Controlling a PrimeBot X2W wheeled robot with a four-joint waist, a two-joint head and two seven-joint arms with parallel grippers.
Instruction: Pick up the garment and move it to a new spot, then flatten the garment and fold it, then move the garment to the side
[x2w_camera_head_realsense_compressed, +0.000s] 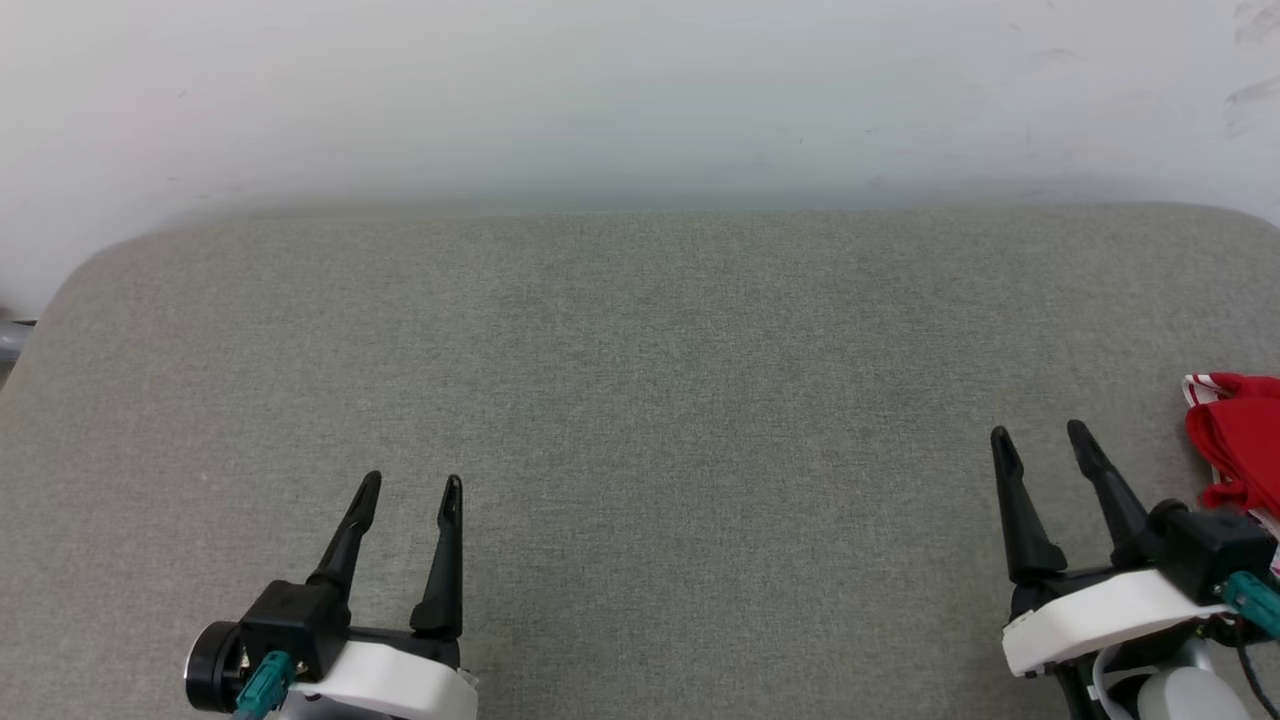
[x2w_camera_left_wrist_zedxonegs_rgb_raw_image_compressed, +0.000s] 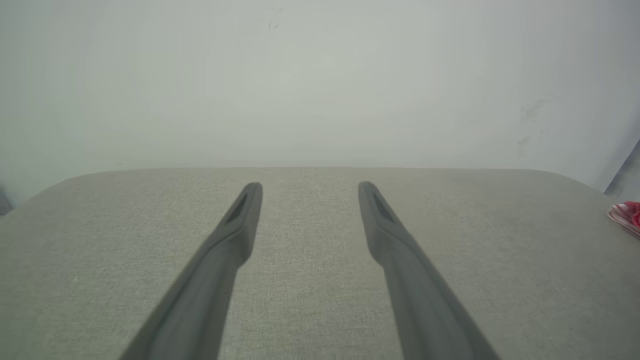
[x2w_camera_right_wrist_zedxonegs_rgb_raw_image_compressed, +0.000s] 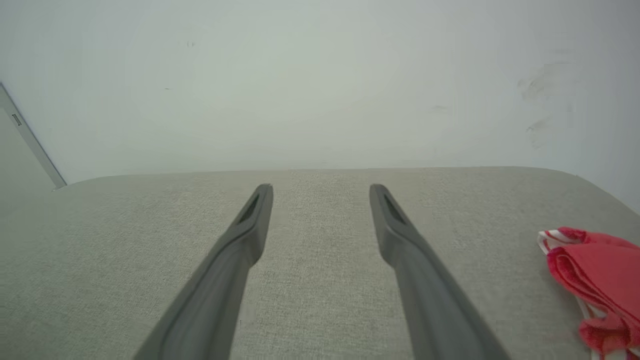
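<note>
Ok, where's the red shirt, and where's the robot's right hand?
Crumpled red shirt with white striped trim (x2w_camera_head_realsense_compressed: 1240, 440): head view, its red folds.
Right hand (x2w_camera_head_realsense_compressed: 1039, 432), two dark fingers: head view, between its fingertips.

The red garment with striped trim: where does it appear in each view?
Head view: red garment with striped trim at the right edge, beside the right pincer.
Left wrist view: a small piece at the right edge.
Right wrist view: lower right corner.
Shared landmark: the rounded far right corner of the grey fabric surface, beyond the garment.
</note>
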